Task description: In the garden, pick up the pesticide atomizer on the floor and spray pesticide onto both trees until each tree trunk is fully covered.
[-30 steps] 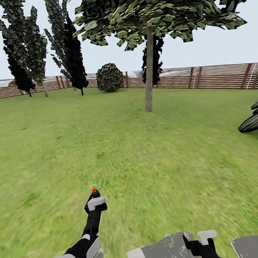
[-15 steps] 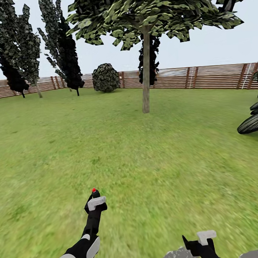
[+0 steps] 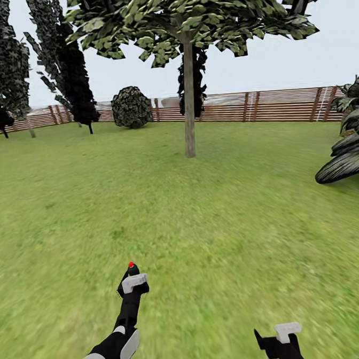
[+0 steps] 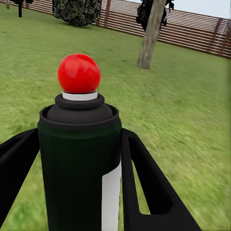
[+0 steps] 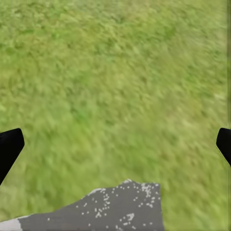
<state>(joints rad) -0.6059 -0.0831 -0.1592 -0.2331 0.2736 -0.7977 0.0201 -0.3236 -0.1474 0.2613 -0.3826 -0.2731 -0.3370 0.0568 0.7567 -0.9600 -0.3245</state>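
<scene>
The pesticide atomizer (image 4: 79,163) is a black bottle with a white label strip and a red ball top. It stands upright between the fingers of my left gripper (image 4: 79,187), which is shut on it. In the head view the atomizer (image 3: 131,268) peeks out above the left gripper (image 3: 133,282), low and left of centre. One tree with a straight grey-brown trunk (image 3: 189,114) and a broad canopy (image 3: 189,13) stands far ahead on the lawn; the trunk (image 4: 150,36) also appears beyond the bottle. My right gripper (image 3: 279,338) is open over grass, its fingers (image 5: 9,147) wide apart.
A brown slat fence (image 3: 281,105) bounds the lawn at the back. A round shrub (image 3: 131,107) and dark cypress-like trees (image 3: 66,59) stand at the back left. Palm fronds (image 3: 349,151) reach in at the right. A grey speckled slab (image 5: 115,207) lies under the right gripper.
The whole head view has shifted: tree, shrub and fence slid left in the picture and the grey slabs at the bottom dropped out. Both arms kept their pose.
</scene>
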